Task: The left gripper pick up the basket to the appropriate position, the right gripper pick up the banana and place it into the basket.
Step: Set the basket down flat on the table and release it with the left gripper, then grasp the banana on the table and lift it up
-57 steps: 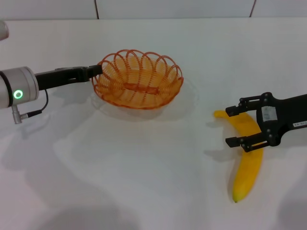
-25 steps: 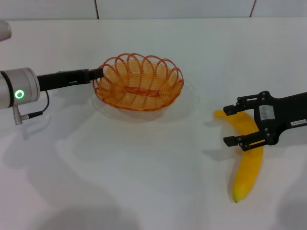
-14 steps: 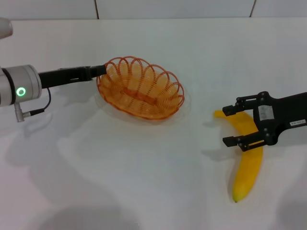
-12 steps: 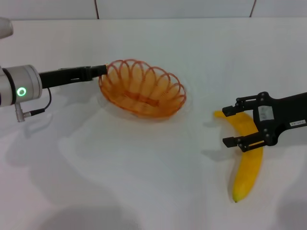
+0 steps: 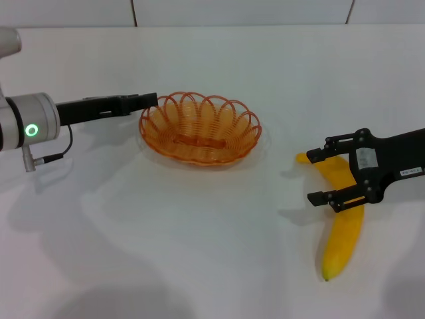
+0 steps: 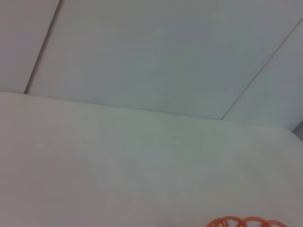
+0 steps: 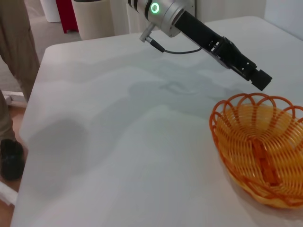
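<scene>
The orange wire basket [image 5: 199, 127] lies flat on the white table, left of centre, and holds nothing. My left gripper [image 5: 150, 101] reaches in from the left and ends right at the basket's left rim. The right wrist view shows a small gap between the left gripper [image 7: 260, 79] and the basket [image 7: 265, 146]. The left wrist view catches only a strip of basket rim [image 6: 246, 221]. The yellow banana [image 5: 344, 232] lies on the table at the right. My right gripper [image 5: 315, 176] is open, with both fingers higher than the banana.
The white table [image 5: 199, 232] runs back to a tiled wall. In the right wrist view the table edge [image 7: 28, 123] is at the left. Beyond it stand a person's leg and shoe [image 7: 10, 158], with bins behind.
The basket, earlier tilted and held up at its left rim, has moved right and now sits flat on the table. The left arm followed it right. The right gripper and banana have stayed put.
</scene>
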Controlling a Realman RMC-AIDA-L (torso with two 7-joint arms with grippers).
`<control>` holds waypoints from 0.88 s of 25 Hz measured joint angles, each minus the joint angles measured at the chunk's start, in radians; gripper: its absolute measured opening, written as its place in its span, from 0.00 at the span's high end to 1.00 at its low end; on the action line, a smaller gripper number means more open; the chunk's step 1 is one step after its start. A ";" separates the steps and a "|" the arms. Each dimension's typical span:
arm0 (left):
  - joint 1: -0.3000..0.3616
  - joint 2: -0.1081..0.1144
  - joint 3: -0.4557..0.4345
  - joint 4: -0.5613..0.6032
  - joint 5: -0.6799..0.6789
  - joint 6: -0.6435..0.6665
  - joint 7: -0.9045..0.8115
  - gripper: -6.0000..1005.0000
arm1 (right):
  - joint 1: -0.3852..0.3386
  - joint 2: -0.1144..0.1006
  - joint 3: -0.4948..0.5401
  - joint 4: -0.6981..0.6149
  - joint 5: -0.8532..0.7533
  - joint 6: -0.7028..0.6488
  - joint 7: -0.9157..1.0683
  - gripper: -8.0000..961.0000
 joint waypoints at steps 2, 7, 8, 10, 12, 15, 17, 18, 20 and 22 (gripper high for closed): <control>0.002 0.000 0.000 0.001 -0.002 0.000 0.005 0.49 | 0.000 0.000 0.000 0.000 0.000 0.000 0.000 0.15; 0.015 0.000 -0.009 0.036 -0.021 0.033 0.059 0.38 | -0.004 0.002 0.005 0.000 0.003 0.000 0.000 0.15; 0.023 -0.002 -0.009 0.057 -0.036 0.051 0.082 0.36 | -0.005 0.003 0.007 -0.001 0.006 0.000 0.002 0.15; 0.041 -0.006 -0.008 0.090 -0.078 0.083 0.133 0.32 | -0.003 0.011 0.010 -0.007 0.012 0.000 0.017 0.15; 0.058 -0.007 -0.007 0.109 -0.145 0.129 0.217 0.27 | -0.001 0.022 0.010 -0.028 0.016 0.000 0.048 0.15; 0.093 -0.007 -0.011 0.123 -0.269 0.231 0.396 0.25 | 0.000 0.038 0.003 -0.078 0.035 0.000 0.106 0.15; 0.120 -0.008 -0.007 0.132 -0.341 0.279 0.483 0.24 | -0.001 0.043 -0.009 -0.102 0.060 -0.003 0.142 0.15; 0.135 -0.008 -0.005 0.135 -0.378 0.306 0.522 0.24 | -0.001 0.043 -0.015 -0.108 0.071 -0.004 0.154 0.15; 0.153 -0.007 -0.004 0.136 -0.417 0.334 0.557 0.24 | -0.010 0.045 -0.053 -0.137 0.108 -0.005 0.188 0.15; 0.160 -0.005 -0.008 0.136 -0.431 0.344 0.567 0.24 | -0.031 0.049 -0.105 -0.192 0.142 -0.002 0.236 0.15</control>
